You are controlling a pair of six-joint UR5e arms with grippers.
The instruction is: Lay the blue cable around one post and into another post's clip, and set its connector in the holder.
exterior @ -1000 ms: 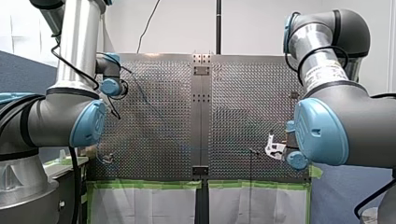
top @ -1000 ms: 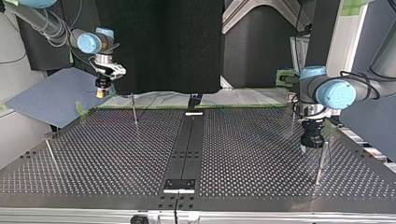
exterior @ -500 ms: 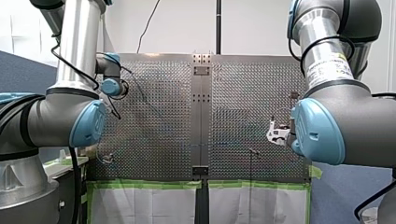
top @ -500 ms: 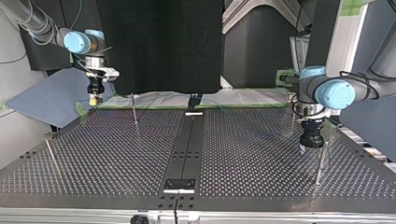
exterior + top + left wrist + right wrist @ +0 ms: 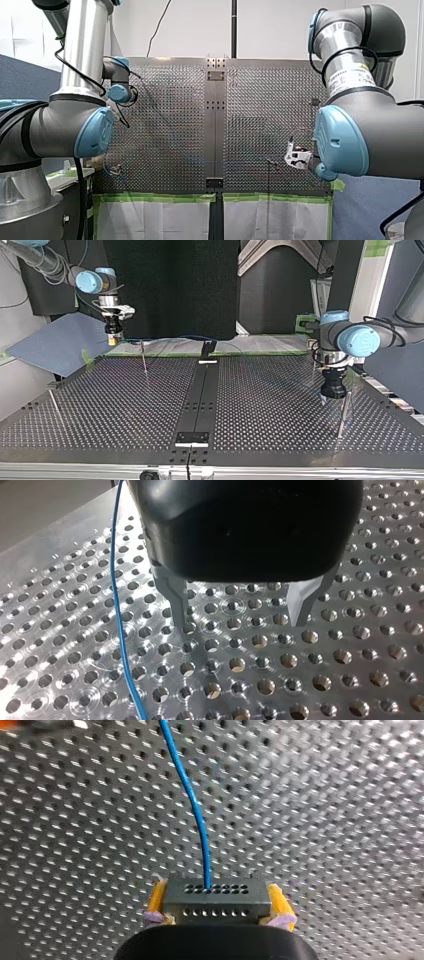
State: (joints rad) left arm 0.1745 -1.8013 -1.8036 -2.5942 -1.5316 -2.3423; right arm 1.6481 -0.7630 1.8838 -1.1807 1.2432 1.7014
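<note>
The wide perforated metal counter [image 5: 275, 405] takes most of the top view. My left arm [image 5: 370, 337] comes in at the top view's right and points straight down, low over the counter, just beside a thin upright metal post [image 5: 343, 415]. My right arm [image 5: 90, 281] comes in at the top view's left and hangs above the far edge of the counter, near a second thin metal post [image 5: 144, 360]. My left arm's fingers [image 5: 176, 600] are of bare metal under a black body. They stand wide apart with nothing between them, and only the holes of the counter show in the gap. Their tips are very close to the surface, but I cannot tell if they touch it. My right arm's fingers [image 5: 157, 901] have yellow pads and are closed on the two short ends of a dark grey rectangular connector [image 5: 215, 895] with two rows of small holes. The thin blue cable [image 5: 192, 800] comes out of one hole in the upper row and runs ahead of these fingers, over the counter. In the left wrist view the same cable passes beside one metal finger, apart from it.
</note>
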